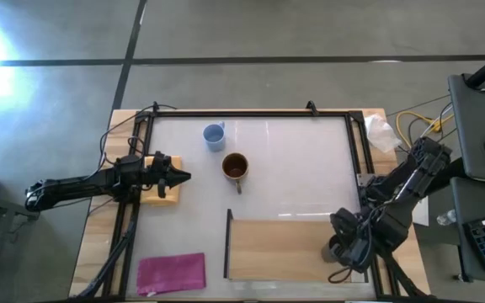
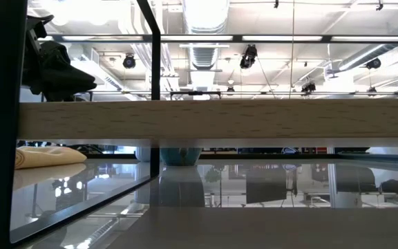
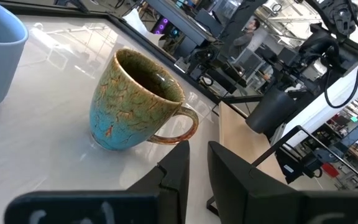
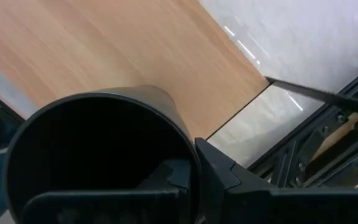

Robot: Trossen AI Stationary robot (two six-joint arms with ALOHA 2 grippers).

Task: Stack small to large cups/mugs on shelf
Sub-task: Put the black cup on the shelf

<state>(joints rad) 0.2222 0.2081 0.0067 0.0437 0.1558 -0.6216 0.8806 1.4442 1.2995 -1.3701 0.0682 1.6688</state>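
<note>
The black cup is in my right gripper, over the right end of the light wooden shelf board. In the left wrist view the black cup is upright above the board. The brown mug, glazed teal outside with a yellowish handle, stands upright on the white table. The light blue mug stands farther back. My left gripper is slightly open and holds nothing. It hovers at the yellow cloth, pointing at the brown mug. My right gripper holds the black cup by its wall at the rim, one finger inside the cup and one finger outside. The cup is upright over the shelf board's right end. Whether its base touches the board, I cannot tell.
A pink cloth lies at the near left corner. A thin dark upright stands at the shelf's left end. A dark frame runs around the table. The shelf board fills the low view, with the blue mug seen under it.
</note>
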